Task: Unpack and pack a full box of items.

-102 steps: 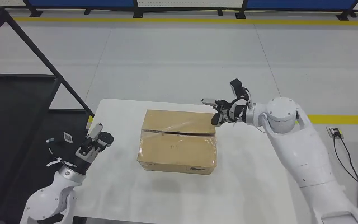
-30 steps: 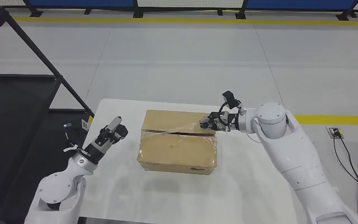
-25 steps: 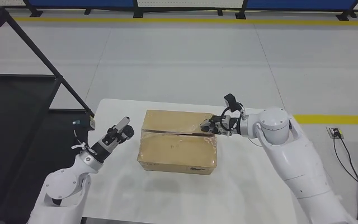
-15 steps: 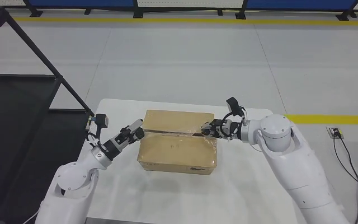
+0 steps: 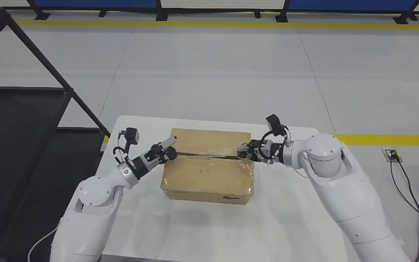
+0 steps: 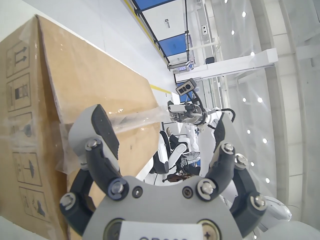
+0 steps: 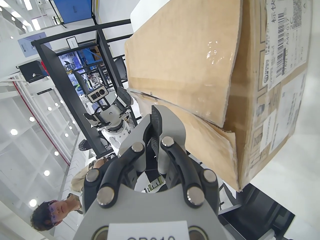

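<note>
Top view: one cardboard box [image 5: 208, 171] sits mid-frame on a white table [image 5: 137, 216], with two grippers at the ends of its seam. Left wrist view: the left gripper [image 6: 160, 123] is spread wide beside the box. Right wrist view: the right gripper [image 7: 155, 116] is clenched by the seam.

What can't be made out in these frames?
Contents of the cardboard box: closed and taped, so hidden in every view.
Whether the shut right end effector pinches the tape: its own fingers hide the contact in the right wrist view; too small in the top view.
Whether the open left end effector touches the box: too small in the top view; depth unclear in the left wrist view.
</note>
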